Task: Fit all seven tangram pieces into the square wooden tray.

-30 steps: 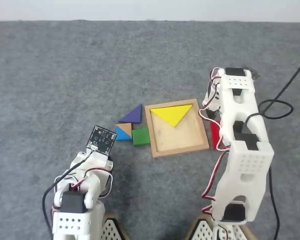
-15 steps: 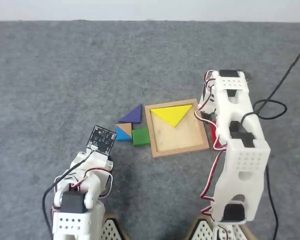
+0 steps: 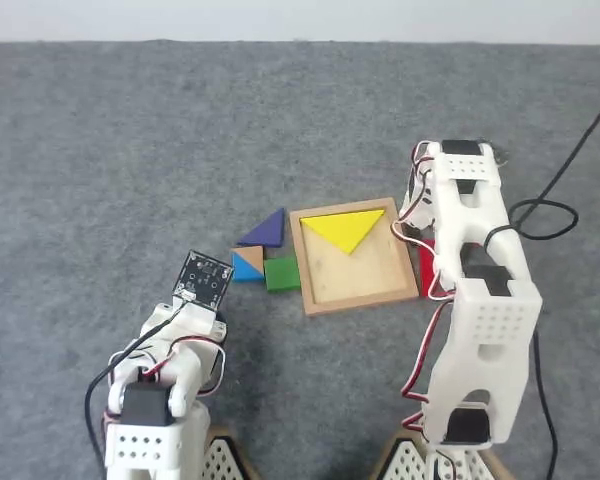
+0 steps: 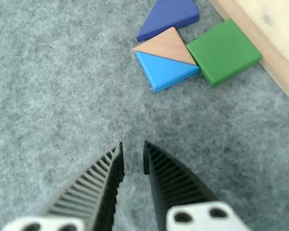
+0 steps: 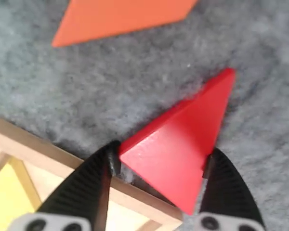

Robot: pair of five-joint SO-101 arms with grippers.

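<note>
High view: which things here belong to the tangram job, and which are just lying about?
Job:
wooden tray
yellow triangle, inside it
dark blue triangle, tan triangle, light blue triangle and green square, beside it
red triangle, in the right hand
orange piece

Lying about:
grey mat
black cable

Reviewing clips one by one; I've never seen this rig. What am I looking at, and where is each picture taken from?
A left arm and a right arm, small robots with grippers, sit at a grey table. One picture looks down from above; the others come from each wrist's camera. The square wooden tray holds a yellow triangle. Beside it lie a dark blue triangle, a wood-coloured triangle, a light blue triangle and a green square. The left gripper is slightly open, empty. The right gripper grips a red triangle by the tray; an orange piece lies nearby.
</note>
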